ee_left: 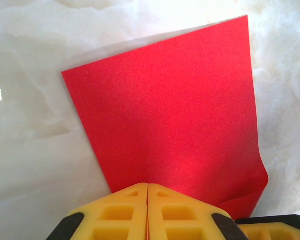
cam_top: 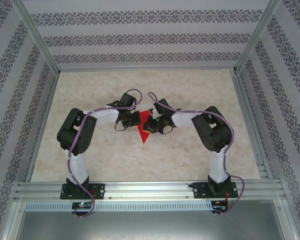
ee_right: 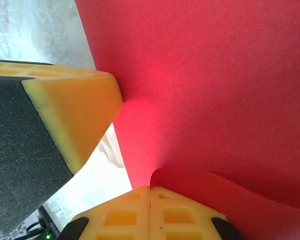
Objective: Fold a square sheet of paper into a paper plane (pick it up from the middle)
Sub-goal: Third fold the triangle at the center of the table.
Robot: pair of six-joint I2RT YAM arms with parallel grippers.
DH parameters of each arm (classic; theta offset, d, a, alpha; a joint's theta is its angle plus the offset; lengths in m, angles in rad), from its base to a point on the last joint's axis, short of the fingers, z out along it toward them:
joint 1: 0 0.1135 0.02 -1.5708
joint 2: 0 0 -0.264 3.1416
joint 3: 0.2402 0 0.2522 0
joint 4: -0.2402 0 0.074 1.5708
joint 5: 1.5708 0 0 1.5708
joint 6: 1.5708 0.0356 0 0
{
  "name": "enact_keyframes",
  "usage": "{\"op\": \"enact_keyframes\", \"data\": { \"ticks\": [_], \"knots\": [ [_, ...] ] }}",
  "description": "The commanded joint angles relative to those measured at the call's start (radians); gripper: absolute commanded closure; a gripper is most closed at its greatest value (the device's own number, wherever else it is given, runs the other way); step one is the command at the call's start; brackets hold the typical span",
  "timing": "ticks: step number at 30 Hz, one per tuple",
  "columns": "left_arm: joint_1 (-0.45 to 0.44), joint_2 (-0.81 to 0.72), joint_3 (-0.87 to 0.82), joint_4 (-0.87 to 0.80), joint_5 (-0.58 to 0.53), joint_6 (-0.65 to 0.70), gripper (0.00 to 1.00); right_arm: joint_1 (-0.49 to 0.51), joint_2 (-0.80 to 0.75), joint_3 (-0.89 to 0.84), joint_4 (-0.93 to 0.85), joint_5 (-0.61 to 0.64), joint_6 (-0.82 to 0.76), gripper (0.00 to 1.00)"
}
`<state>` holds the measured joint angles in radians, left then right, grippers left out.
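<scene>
The left arm (cam_top: pixel 97 120) reaches from its base at the near edge in toward the middle of the pale marbled worktop (cam_top: pixel 190 155). The left jaws are almost closed. In the left wrist view their yellow fingers (ee_left: pixel 115 215) nearly meet along one seam, with the tips set at the near edge of the red paper (ee_left: pixel 170 110). Whether they pinch the paper or only press on it, I cannot tell.

The paper sits mid-worktop, between the two arms. From above it reads as a narrow red shape with its point toward the bases. Most of it lies flat, but one near corner curls upward.

The right jaws are closed, finger against finger (ee_right: pixel 180 215), and the curled edge rises right at their tips. Whether it is gripped there, I cannot tell. A finger of the left jaws touches the paper just beside them. The right arm (cam_top: pixel 210 125) bends in from the right.
</scene>
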<state>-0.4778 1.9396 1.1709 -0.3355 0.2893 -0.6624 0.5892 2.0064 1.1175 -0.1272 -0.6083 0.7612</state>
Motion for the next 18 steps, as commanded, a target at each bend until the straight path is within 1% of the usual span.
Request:
{"op": "enact_keyframes", "data": {
  "ticks": [1,18],
  "knots": [
    [0.008,0.039,0.007,-0.01,0.013,0.012,0.9,0.006,0.018,0.024,0.023,-0.018,-0.015,0.99],
    [0.007,0.039,0.008,-0.012,0.018,0.009,0.9,0.004,0.04,0.036,0.009,-0.013,-0.022,0.98]
  ]
}}
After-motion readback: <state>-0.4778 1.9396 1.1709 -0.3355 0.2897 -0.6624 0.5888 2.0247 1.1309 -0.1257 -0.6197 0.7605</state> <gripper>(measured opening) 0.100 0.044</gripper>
